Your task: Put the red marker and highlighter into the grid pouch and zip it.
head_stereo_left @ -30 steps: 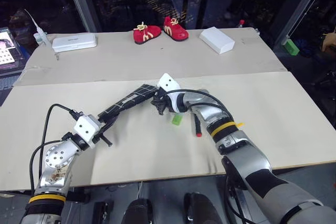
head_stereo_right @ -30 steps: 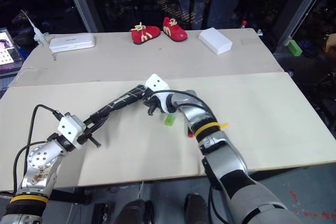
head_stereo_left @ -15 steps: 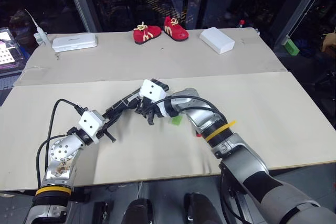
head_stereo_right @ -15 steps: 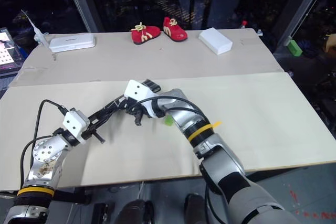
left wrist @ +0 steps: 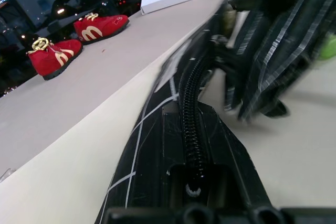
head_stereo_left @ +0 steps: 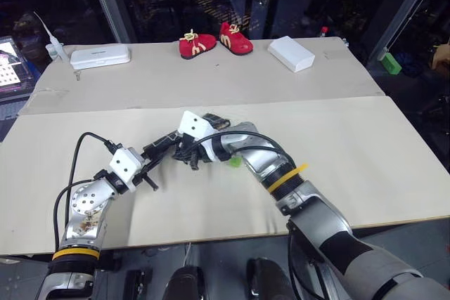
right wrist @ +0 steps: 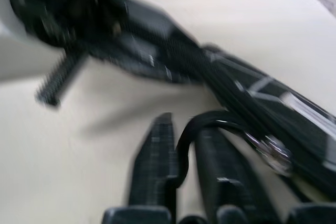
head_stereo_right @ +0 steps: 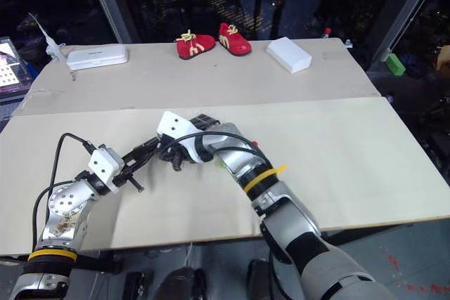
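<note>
The left gripper [head_stereo_left: 153, 161] is clamped on one end of the grid pouch [head_stereo_left: 169, 144], holding it just above the worktop [head_stereo_left: 365, 152]; in the left wrist view the black zipper teeth [left wrist: 192, 108] run straight out from between its fingers. The right gripper [head_stereo_left: 188, 157] sits at the middle of the pouch, beside the zipper. In the right wrist view its two fingers [right wrist: 152, 166] stand a little apart with a looped black cord [right wrist: 210, 121] between them and a small silver ring [right wrist: 270, 150] just beside, but the view is blurred, so whether they pinch the cord or have let go I cannot tell. The pouch stretches between the two grippers, its far end reaching past the right one. The highlighter [head_stereo_left: 235, 161] lies on the worktop just behind the right forearm, a sliver of light green showing. A tiny bit of red, likely the red marker [head_stereo_right: 254, 143], peeks out by the same arm. Near the far edge rest a pair of red shoes [head_stereo_left: 213, 41], a white box [head_stereo_left: 290, 53] and a flat white case [head_stereo_left: 100, 55].
</note>
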Tool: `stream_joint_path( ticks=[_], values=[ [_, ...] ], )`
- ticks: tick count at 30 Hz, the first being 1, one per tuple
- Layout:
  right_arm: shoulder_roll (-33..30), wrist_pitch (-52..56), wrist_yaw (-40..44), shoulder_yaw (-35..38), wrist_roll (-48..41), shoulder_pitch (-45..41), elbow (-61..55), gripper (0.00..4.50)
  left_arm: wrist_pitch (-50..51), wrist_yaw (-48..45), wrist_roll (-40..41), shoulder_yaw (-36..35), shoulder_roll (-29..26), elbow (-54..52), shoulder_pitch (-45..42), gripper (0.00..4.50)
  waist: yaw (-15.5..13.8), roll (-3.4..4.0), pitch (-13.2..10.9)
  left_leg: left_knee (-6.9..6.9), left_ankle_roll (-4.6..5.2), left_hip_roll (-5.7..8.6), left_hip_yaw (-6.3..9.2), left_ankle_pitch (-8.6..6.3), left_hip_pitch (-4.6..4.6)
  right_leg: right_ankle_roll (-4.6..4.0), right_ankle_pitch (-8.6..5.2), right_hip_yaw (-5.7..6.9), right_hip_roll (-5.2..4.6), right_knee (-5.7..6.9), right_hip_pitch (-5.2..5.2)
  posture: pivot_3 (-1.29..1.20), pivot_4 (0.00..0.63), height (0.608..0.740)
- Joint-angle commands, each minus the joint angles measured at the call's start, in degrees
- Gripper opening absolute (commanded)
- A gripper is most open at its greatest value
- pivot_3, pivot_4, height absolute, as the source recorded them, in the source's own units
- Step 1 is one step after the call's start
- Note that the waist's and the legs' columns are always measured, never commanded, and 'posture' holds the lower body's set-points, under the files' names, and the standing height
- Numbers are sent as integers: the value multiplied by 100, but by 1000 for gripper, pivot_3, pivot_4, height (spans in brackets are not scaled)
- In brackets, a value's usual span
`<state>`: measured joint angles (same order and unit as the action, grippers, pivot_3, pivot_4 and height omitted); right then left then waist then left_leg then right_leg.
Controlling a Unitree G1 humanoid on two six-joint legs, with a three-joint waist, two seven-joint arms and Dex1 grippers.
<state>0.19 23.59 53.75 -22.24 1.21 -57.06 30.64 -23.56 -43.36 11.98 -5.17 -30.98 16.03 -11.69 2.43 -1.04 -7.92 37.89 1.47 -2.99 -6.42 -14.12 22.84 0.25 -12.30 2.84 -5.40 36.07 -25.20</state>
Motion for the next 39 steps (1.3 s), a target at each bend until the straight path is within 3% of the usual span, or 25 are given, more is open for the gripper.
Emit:
stream_joint_path(
  ticks=[1, 3, 9, 14, 20, 23, 32, 39],
  values=[
    [-430, 213, 368, 153, -196, 72, -679, 2148, -58, 37, 9, -53, 0, -247, 50, 0, -31, 0, 0, 0, 0, 1, 1, 0, 2, 0, 0, 1, -1, 0, 0, 0, 150, 740],
    [-671, 608, 519, 233, -350, 210, -1039, 2874, -49, 53, 1, -61, 13, -294, 78, 0, -51, -1, 1, 1, 1, 2, 4, -1, 3, 0, 0, 3, -3, 0, 3, 0, 150, 740],
    [-2322, 1722, 1387, 750, -1311, 1344, -3504, 2874, -26, 110, 2, -87, 65, -467, 206, 0, -157, -2, 1, 1, 7, 3, 12, -4, 11, 0, 0, 8, -4, -4, 4, 0, 150, 740],
    [-2969, 2518, 611, 1457, -1475, 1790, -4243, 2874, -11, 172, -3, -112, 107, -555, 297, 0, -124, -6, 0, 1, 6, 1, 11, -4, -8, -1, 1, -1, 0, -14, 4, 0, 150, 740],
    [-2946, 3546, -1152, 2263, -1103, 2148, -4250, 2874, 2, 214, 4, -109, 164, -616, 380, 0, -166, -9, 1, 1, 0, 1, 5, 0, -24, -7, 1, -5, 5, -9, 15, 0, 150, 740],
    [-2784, 3894, -1715, 2172, -993, 2521, -4447, 2874, -7, 233, -13, -77, 207, -635, 403, 0, -171, -10, 1, 1, 2, 1, 3, -2, -13, -6, 0, -4, 5, -16, 12, 0, 150, 740],
    [-2314, 4306, -2569, 1958, -1086, 3069, -4915, 2874, -13, 252, -22, -36, 306, -591, 393, 0, -163, -11, 2, 2, 4, 4, 8, -1, -16, -4, 1, -13, 6, -15, 14, 0, 150, 740],
    [-2349, 4282, -2758, 1830, -1117, 3021, -4791, 2874, -17, 244, -29, -11, 375, -585, 396, 0, -164, -11, 2, 2, 5, 4, 7, -2, -10, -3, 0, -13, 7, -18, 11, 0, 150, 740]
  ],
)
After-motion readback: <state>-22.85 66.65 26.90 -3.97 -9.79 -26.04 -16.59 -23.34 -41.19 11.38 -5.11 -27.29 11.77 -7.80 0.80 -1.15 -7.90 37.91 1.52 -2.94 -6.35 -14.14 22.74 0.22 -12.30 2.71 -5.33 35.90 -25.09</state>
